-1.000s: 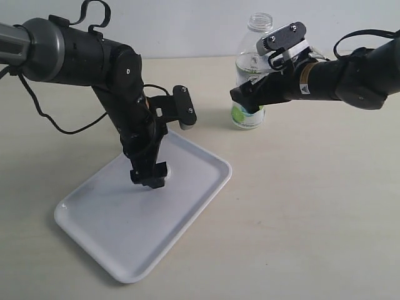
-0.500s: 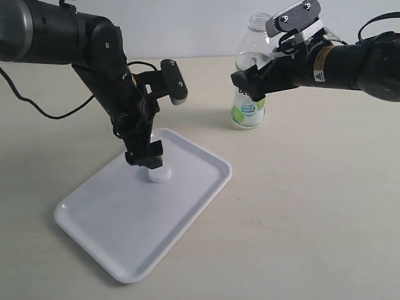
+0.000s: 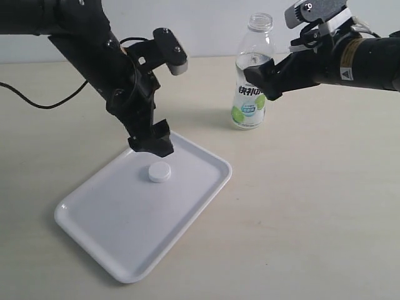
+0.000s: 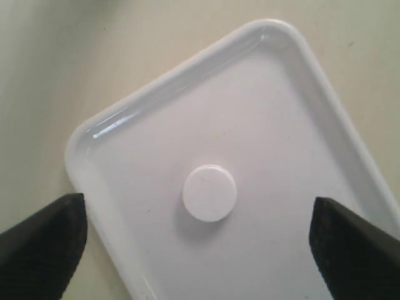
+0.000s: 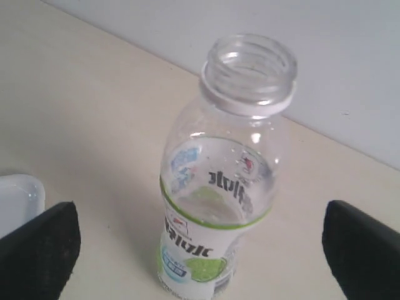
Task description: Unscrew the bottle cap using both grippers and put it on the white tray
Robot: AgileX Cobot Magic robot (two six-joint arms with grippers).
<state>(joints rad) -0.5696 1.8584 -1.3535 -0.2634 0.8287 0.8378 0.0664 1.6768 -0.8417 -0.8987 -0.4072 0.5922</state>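
The small white bottle cap (image 3: 159, 172) (image 4: 209, 193) lies flat on the white tray (image 3: 125, 237) (image 4: 294, 87), toward its far end. My left gripper (image 3: 152, 142) (image 4: 200, 250) hangs open just above and behind the cap, touching nothing. The clear bottle (image 3: 251, 78) (image 5: 219, 206) with its white-and-green label stands upright and uncapped on the table behind the tray. My right gripper (image 3: 262, 81) (image 5: 200, 256) is open, raised beside the bottle's upper half, with its jaws apart from the bottle.
The beige table (image 3: 312, 206) stretches around the tray and bottle. A black cable (image 3: 37, 100) trails over the table at the left. A pale wall (image 3: 206, 25) runs along the back edge.
My left gripper has risen off the tray and drawn back, leaving the cap lying on it. My right gripper has lifted and pulled back to the right, away from the bottle.
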